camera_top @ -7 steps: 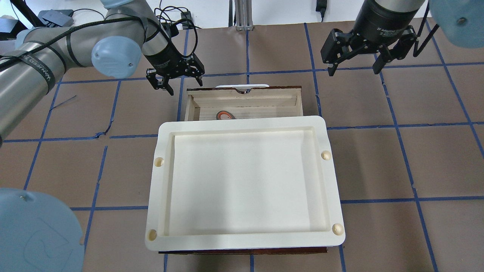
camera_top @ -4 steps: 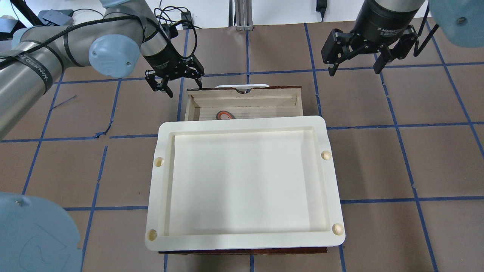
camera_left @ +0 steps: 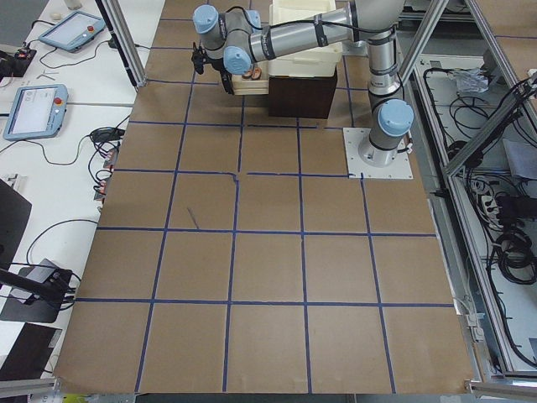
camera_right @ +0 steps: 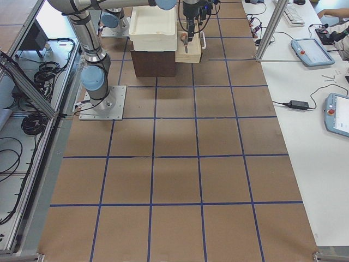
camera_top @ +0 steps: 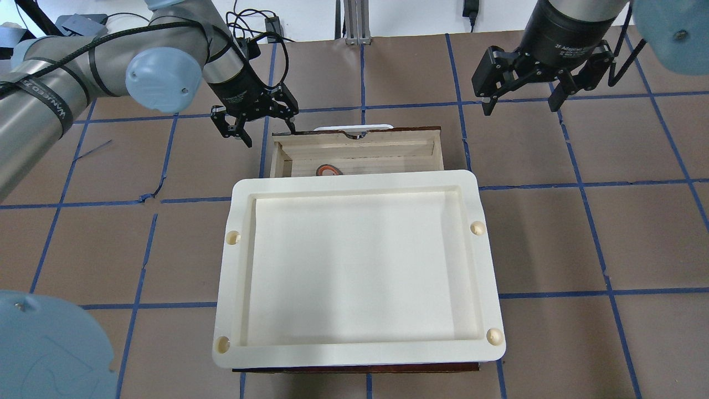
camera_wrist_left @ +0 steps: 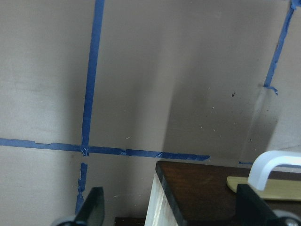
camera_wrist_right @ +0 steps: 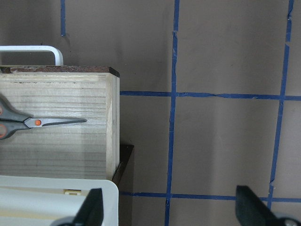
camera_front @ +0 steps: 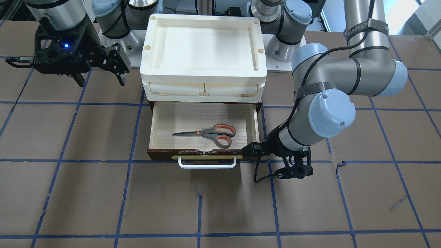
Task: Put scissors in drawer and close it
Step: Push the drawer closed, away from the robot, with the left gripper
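Note:
The scissors (camera_front: 206, 134) lie flat inside the open drawer (camera_front: 165, 120), handles toward my left side. In the overhead view only an orange loop (camera_top: 328, 169) shows past the cream box, and the right wrist view shows the blades (camera_wrist_right: 51, 122). The drawer's dark front with white handle (camera_front: 206, 164) faces away from me. My left gripper (camera_top: 267, 134) is open and empty. It straddles the drawer's front corner (camera_wrist_left: 207, 193), with one finger (camera_front: 250, 148) against the front. My right gripper (camera_top: 519, 105) is open and empty, raised beyond the drawer's other side.
A cream tray-topped box (camera_top: 354, 266) sits on the dark cabinet (camera_right: 154, 63) that holds the drawer and covers most of it from above. The brown table bears a blue tape grid (camera_top: 581, 183). Cables and a metal post (camera_top: 354, 22) stand at the far edge.
My left arm has shifted a little and its gripper has settled closer against the drawer's front corner. A bit less of the orange loop shows. The right gripper has barely moved.

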{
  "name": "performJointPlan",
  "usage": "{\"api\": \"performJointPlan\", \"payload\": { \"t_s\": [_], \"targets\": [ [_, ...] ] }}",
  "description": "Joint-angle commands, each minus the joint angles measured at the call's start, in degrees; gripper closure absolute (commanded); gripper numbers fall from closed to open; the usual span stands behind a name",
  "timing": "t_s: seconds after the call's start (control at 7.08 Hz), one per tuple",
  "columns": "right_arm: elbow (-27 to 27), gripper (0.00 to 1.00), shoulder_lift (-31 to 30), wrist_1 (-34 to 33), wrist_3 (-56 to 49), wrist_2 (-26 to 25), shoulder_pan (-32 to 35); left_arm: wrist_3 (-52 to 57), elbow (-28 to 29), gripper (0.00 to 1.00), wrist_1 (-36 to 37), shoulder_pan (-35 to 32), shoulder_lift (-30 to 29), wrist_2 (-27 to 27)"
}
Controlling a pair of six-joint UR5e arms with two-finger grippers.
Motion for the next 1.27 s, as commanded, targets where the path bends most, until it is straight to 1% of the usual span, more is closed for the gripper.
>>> {"api": "performJointPlan", "payload": {
  "t_s": [0.0, 0.56, 0.71, 0.85, 1.13],
  "targets": [
    [0.0, 0.00, -0.1, -0.2, 0.0, 0.0, -0.1, -0.2, -1.9, 0.00, -0.6, 0.0, 1.1, 0.2],
    [0.1, 0.00, -0.4, 0.1, 0.6, -0.7, 0.1, -0.5, -2.0, 0.00, -4.6, -0.1, 2.0, 0.3],
    [0.2, 0.00, -0.5, 0.2, 0.6, -0.7, 0.1, -0.5, -2.0, 0.00, -6.7, -0.1, 2.7, 0.3],
    [1.1, 0.00, -0.7, 0.2, 0.6, -0.8, 0.1, -0.5, -2.0, 0.00, -9.2, -0.1, 3.4, 0.3],
    [2.3, 0.00, -1.2, -0.5, 0.0, -0.8, 0.2, -0.6, -2.1, 0.00, -11.2, -0.3, 3.6, 0.3]
  ]
}}
